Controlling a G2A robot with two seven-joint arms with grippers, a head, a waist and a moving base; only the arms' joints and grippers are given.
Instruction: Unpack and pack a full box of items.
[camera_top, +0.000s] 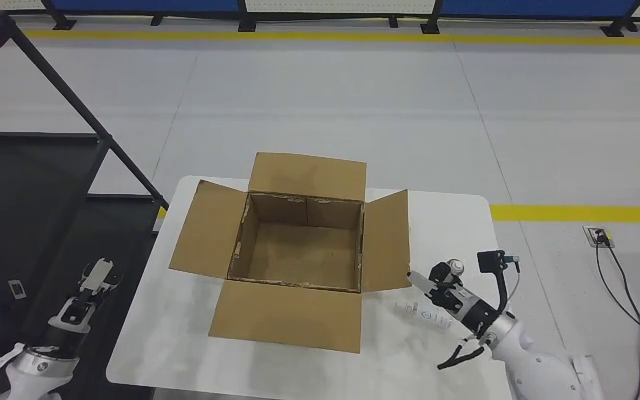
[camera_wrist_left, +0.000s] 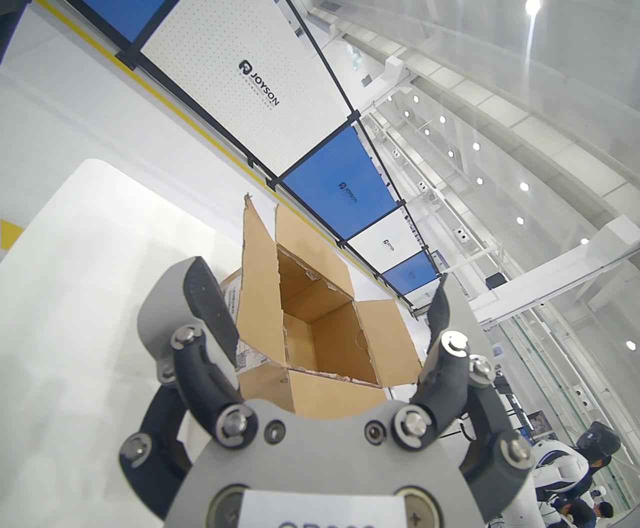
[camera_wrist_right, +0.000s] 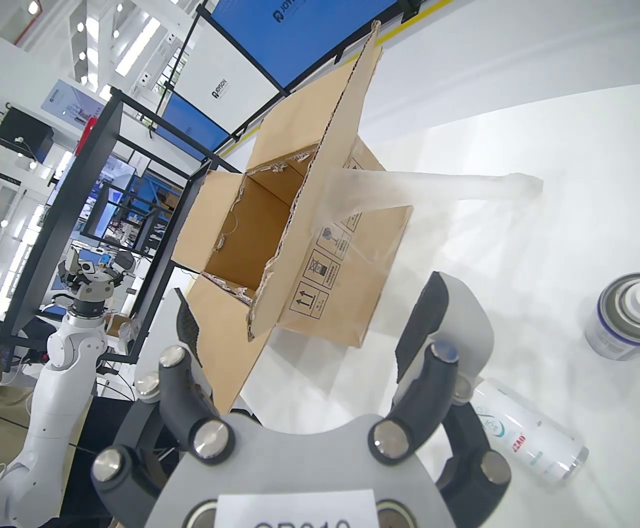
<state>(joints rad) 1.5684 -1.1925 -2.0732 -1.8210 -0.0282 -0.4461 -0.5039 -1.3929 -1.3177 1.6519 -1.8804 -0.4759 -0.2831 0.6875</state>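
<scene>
One open box (camera_top: 300, 255), one upright can (camera_wrist_right: 617, 320) and one lying bottle (camera_wrist_right: 525, 435) are sitting on the desk (camera_top: 450, 225). The left pincer (camera_wrist_left: 320, 282) and the right pincer (camera_wrist_right: 310, 300) are both gaping wide, holding nothing.

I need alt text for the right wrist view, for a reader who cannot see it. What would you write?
An open cardboard box stands on a white table, its flaps spread, beyond the open right gripper. Near the gripper, a white bottle lies on its side and a metal can stands upright.
</scene>
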